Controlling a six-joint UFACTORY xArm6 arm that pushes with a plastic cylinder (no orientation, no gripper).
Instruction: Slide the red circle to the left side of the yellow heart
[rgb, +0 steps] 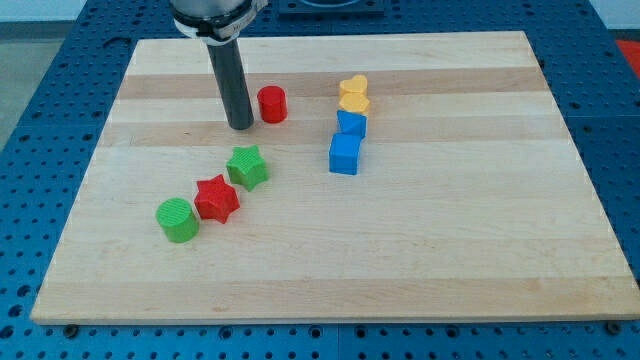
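The red circle (272, 104) is a short red cylinder standing on the wooden board (450, 240), in the upper middle of the view. The yellow heart (353, 94) lies to its right, near the view's top, with a gap between them. My tip (240, 126) is the lower end of the dark rod and rests on the board just left of the red circle, slightly below it and very close to it; I cannot tell whether they touch.
Two blue blocks stand in a column below the yellow heart: one (351, 124) touching the yellow block under the heart, a blue cube (344, 154) lower. A green star (247, 167), red star (217, 198) and green cylinder (178, 220) run diagonally toward the view's lower left.
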